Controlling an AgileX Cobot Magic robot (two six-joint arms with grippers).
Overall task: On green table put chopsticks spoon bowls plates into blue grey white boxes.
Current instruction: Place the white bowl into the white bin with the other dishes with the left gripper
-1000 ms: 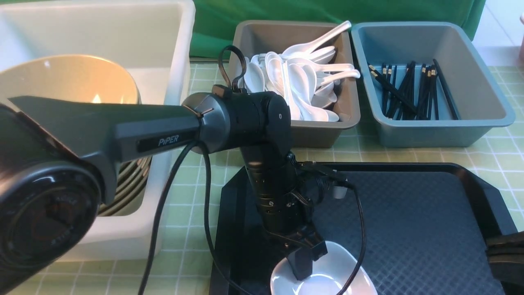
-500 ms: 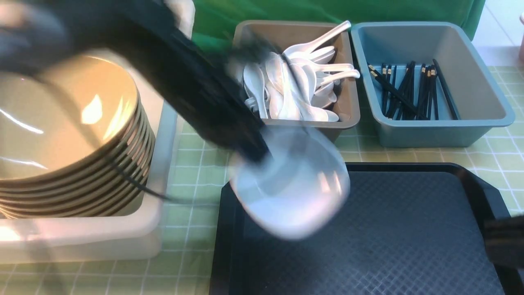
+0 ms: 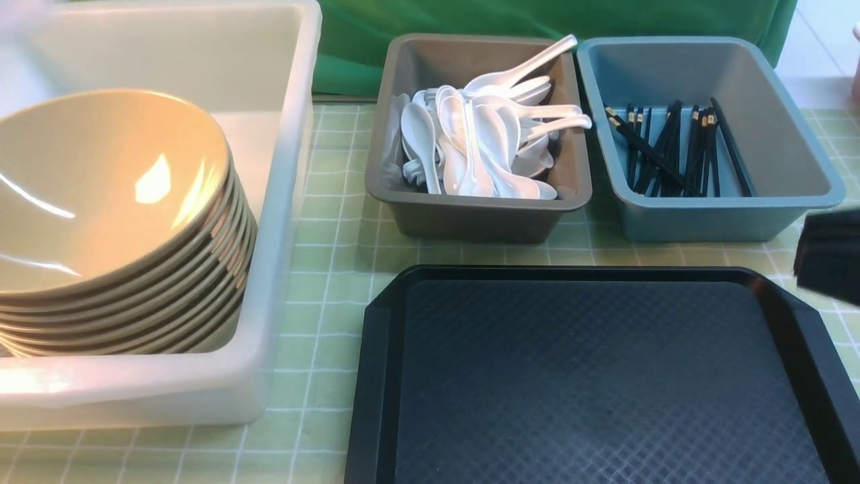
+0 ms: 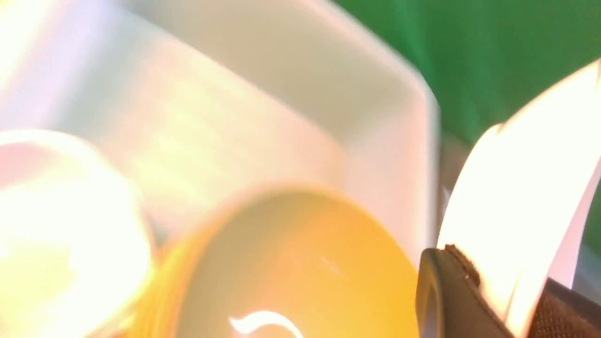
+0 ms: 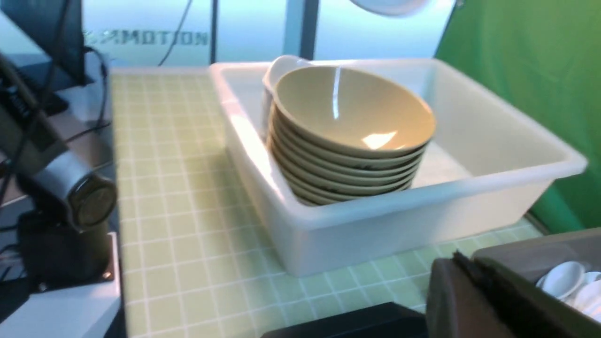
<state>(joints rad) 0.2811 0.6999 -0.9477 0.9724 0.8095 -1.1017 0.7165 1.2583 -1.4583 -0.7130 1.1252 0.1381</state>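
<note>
In the left wrist view my left gripper (image 4: 504,281) is shut on a white plate (image 4: 516,197), held above the white box (image 4: 375,117) and its tan bowls (image 4: 291,263); the view is blurred. The arm is out of the front view. The right wrist view shows that plate (image 5: 389,4) high over the white box (image 5: 399,220). The stacked bowls (image 3: 101,202) sit in the white box (image 3: 282,168). Spoons (image 3: 477,141) fill the grey box (image 3: 470,215). Chopsticks (image 3: 672,151) lie in the blue box (image 3: 725,215). My right gripper (image 5: 462,272) is shut and empty, at the front view's right edge (image 3: 830,255).
A black textured tray (image 3: 591,376) lies on the green table (image 3: 336,222) in front of the grey and blue boxes, with nothing on it. Another white dish (image 5: 281,70) stands behind the bowls in the white box. A dark green cloth (image 3: 349,47) hangs behind.
My left arm lifted the white plate off the black tray and swung it left and up, out of the front view. My right gripper rose along the right edge.
</note>
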